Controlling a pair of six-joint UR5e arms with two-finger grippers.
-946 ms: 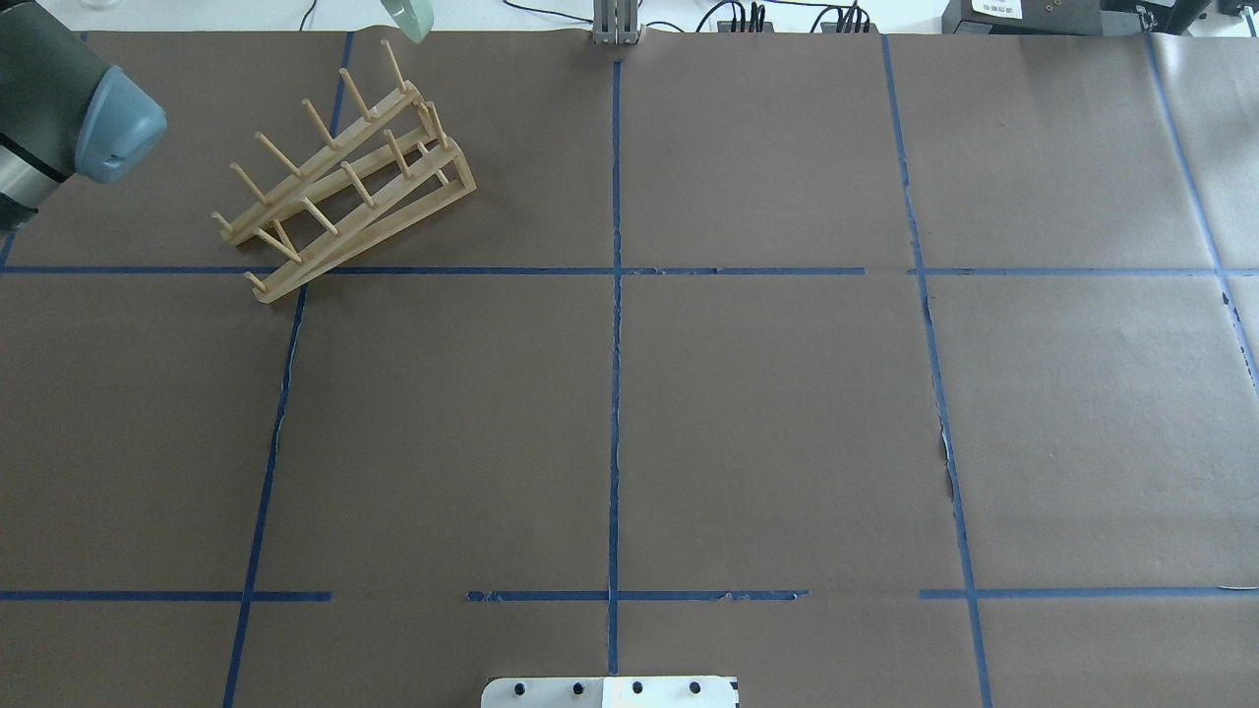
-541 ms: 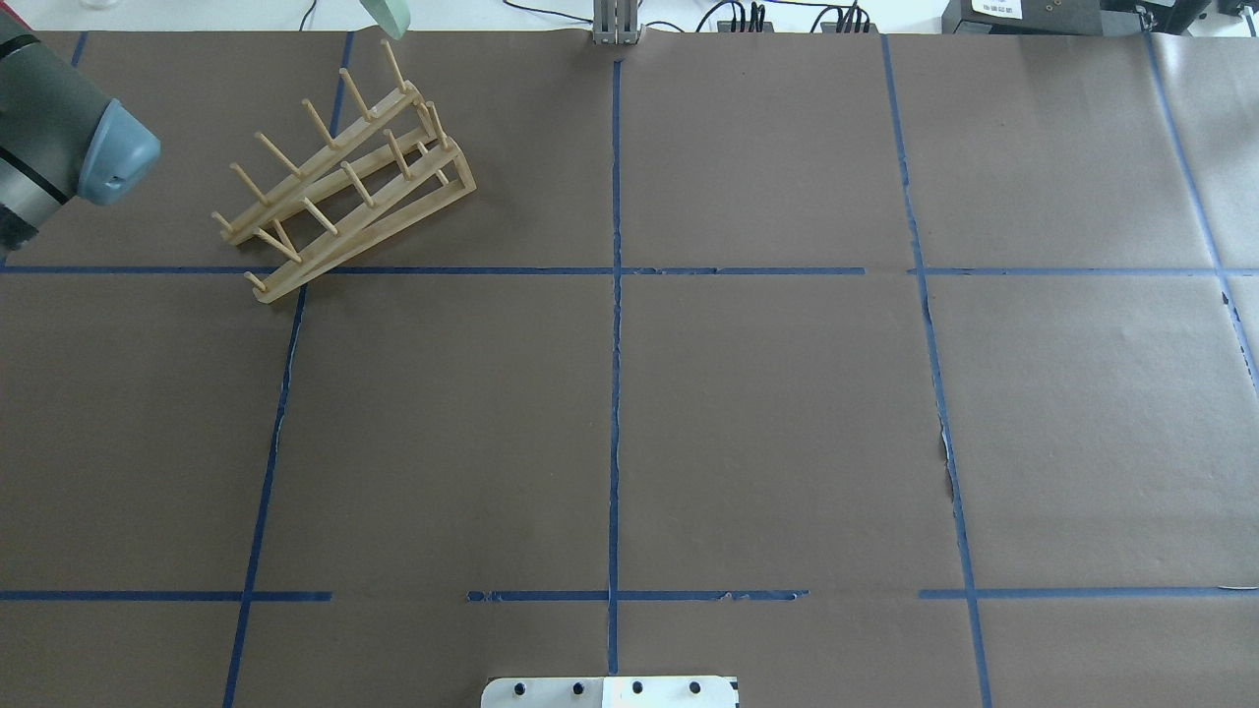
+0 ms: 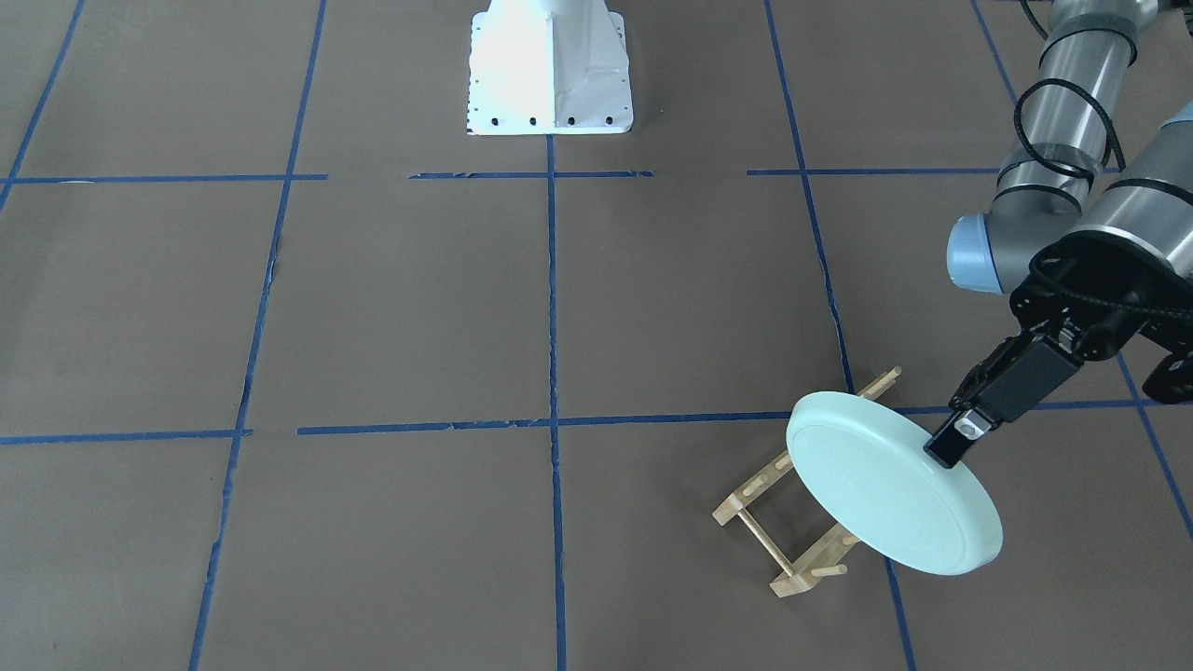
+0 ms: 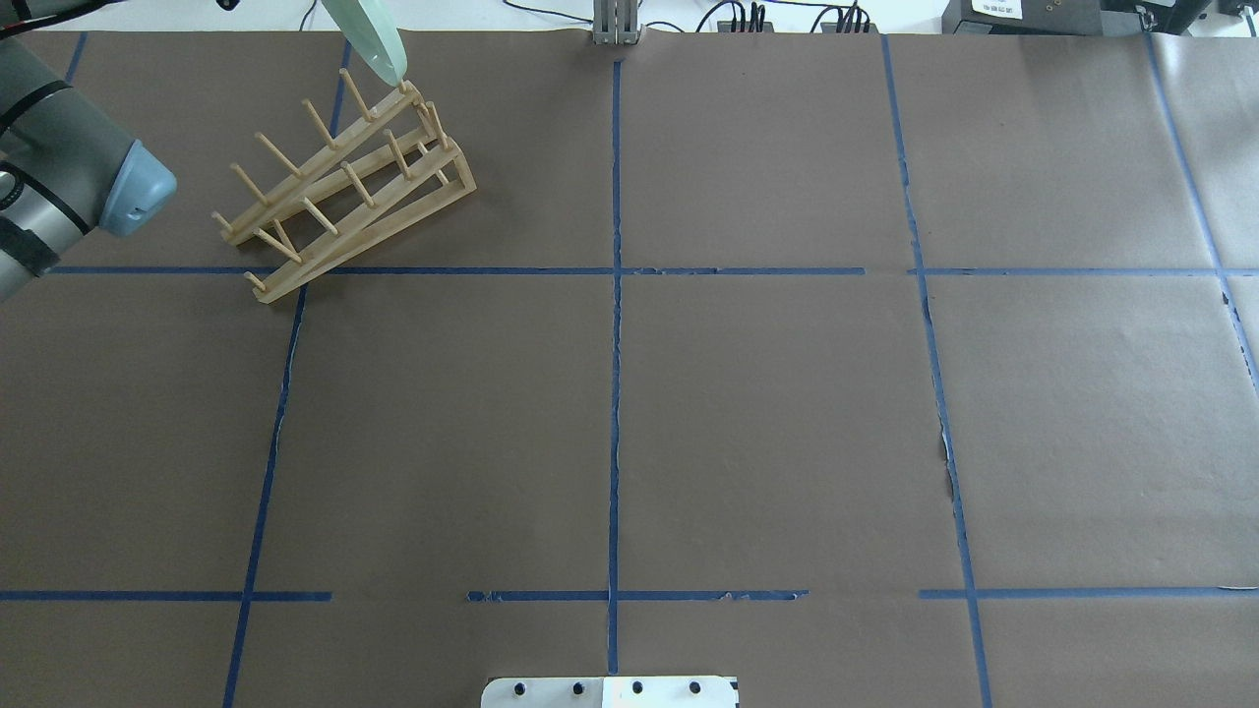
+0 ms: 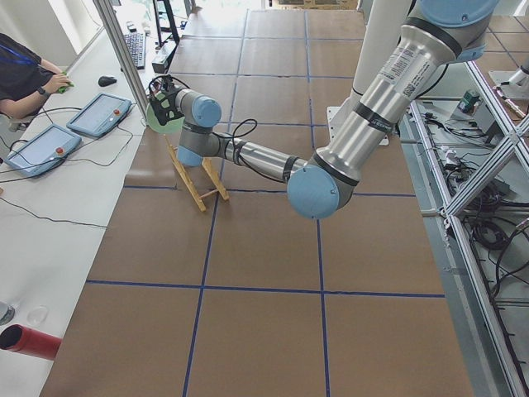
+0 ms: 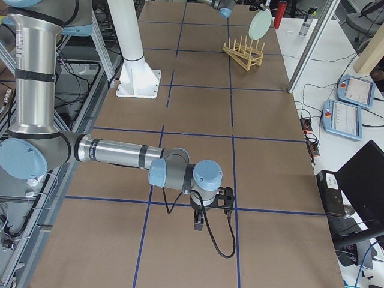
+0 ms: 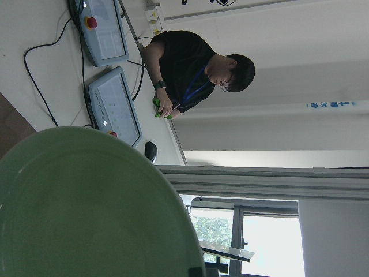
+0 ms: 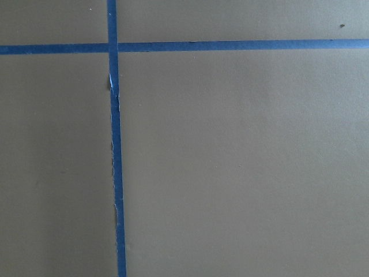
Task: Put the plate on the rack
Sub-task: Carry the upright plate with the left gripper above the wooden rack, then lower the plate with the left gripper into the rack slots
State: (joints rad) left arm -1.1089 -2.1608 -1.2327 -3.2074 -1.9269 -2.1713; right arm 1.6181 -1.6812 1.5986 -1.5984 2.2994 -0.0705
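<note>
There is one plate (image 3: pixel 890 494) and one rack (image 4: pixel 393 216), which has two pegged rails. Two robot arms are at the table: one left arm (image 3: pixel 1072 84) and one right arm (image 6: pixel 114 151). Beyond the table's edge are two control tablets (image 7: pixel 112 107) and one person (image 7: pixel 190 69).

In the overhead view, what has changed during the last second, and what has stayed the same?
The plate, held at its rim by the left end effector, came further into the overhead view, toward the robot. Its lower edge is now close to the far end of the rack; whether they touch is unclear. The left arm's wrist shifted the same way. The rack did not move.
</note>
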